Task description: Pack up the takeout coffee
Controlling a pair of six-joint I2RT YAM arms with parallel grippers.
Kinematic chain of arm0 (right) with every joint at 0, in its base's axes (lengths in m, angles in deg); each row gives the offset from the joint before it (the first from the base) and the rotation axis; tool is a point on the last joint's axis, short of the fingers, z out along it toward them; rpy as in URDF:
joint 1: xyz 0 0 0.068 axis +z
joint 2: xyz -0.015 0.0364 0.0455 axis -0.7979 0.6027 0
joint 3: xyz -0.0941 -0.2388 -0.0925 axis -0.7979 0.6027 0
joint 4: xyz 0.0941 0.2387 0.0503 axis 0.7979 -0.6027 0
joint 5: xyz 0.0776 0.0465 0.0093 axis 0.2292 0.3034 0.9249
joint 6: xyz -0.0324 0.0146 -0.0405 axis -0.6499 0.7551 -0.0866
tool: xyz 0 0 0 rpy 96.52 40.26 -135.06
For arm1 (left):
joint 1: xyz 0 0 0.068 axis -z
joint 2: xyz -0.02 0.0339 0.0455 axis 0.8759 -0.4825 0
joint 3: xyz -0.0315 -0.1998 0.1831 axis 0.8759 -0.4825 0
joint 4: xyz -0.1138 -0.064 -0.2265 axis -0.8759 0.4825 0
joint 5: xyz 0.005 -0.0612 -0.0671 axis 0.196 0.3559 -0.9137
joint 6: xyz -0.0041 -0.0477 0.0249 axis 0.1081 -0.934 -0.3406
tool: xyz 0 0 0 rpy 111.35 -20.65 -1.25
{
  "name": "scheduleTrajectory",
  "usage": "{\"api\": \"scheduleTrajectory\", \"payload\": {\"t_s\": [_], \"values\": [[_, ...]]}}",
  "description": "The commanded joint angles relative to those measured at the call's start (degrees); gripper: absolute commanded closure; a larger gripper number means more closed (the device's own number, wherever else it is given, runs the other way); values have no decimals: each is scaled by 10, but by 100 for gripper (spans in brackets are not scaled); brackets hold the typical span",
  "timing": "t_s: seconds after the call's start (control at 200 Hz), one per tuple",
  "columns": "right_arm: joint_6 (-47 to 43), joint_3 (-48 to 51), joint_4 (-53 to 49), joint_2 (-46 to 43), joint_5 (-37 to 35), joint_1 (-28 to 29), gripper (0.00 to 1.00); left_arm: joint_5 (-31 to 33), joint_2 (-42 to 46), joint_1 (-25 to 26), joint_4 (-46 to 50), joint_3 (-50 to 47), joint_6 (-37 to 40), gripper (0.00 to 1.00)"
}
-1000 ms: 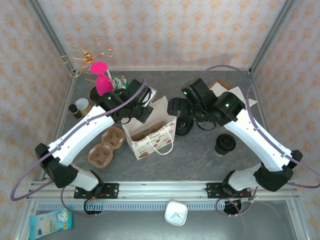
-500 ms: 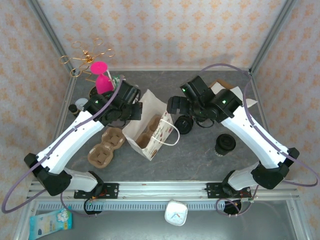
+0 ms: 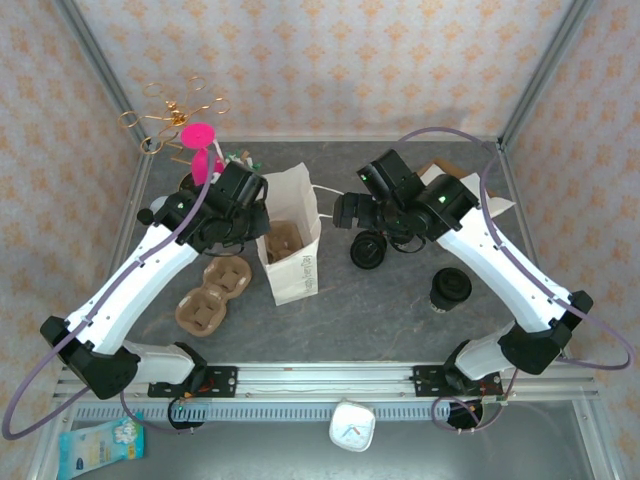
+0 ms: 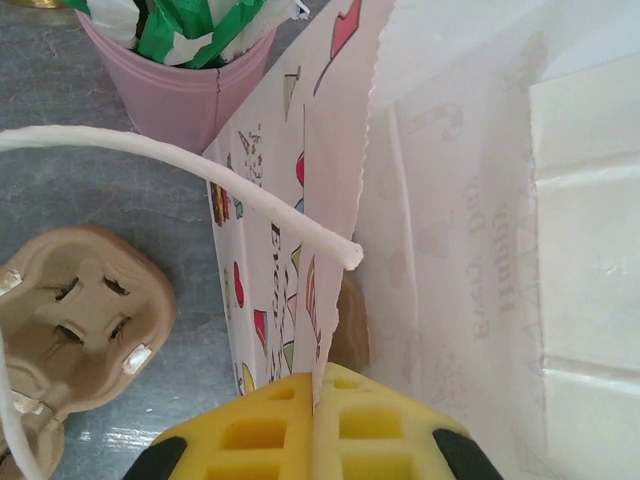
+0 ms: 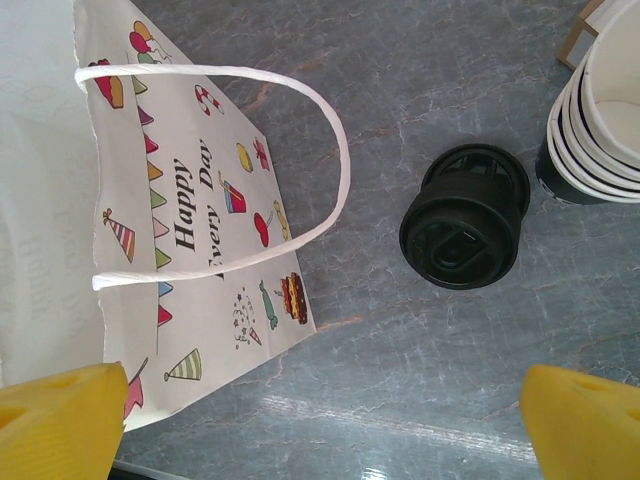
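The left gripper [image 4: 318, 395] is clamped shut on the top edge of the paper bag [image 3: 292, 262]. The thin wall is pinched between the yellow fingers [image 4: 280, 410], so the bag is held upright with its mouth open. A brown cup carrier [image 3: 284, 238] can be seen sitting inside it, and a second carrier [image 3: 212, 295] is lying on the table just beside the bag.

The right gripper [image 5: 320, 405] is spread wide with nothing in it. It's hung over the table between the bag and the pile of black lids [image 5: 465, 215], with the stack of white-rimmed cups [image 5: 600, 110] just past that.

The takeout coffee [image 3: 450, 288] is parked on the table well apart from the bag, off to the right, untouched. A lid looks to be on it, though it's too small to be sure.

So roughly: bag opened and steadied, carrier loaded, but the coffee itself hasn't been picked up or put in yet. That's the bulk of what's left, and it's probably a job for the free right claw.
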Motion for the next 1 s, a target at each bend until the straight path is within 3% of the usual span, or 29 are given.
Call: {"api": "scheduleTrajectory", "payload": {"t_s": [0.0, 0.075, 0.45, 0.641, 0.851, 0.996], "values": [[-10, -7, -12, -1, -10, -5, 0, 14, 6, -3, 11, 3, -17, 88], [-9, -6, -16, -3, -17, -7, 1, 24, -4, -3, 13, 20, -11, 77], [40, 6, -72, -50, -71, -50, 0, 11, 34, -3, 8, 45, 46, 56], [63, 105, -74, -121, -80, -138, 0, -48, 70, -1, -36, 31, 93, 54], [80, 215, -73, -165, -98, -230, 0, -45, 88, 34, -98, 13, 146, 53], [93, 278, -50, -186, -91, -261, 0, -68, 92, 61, -166, -7, 175, 53]]}}
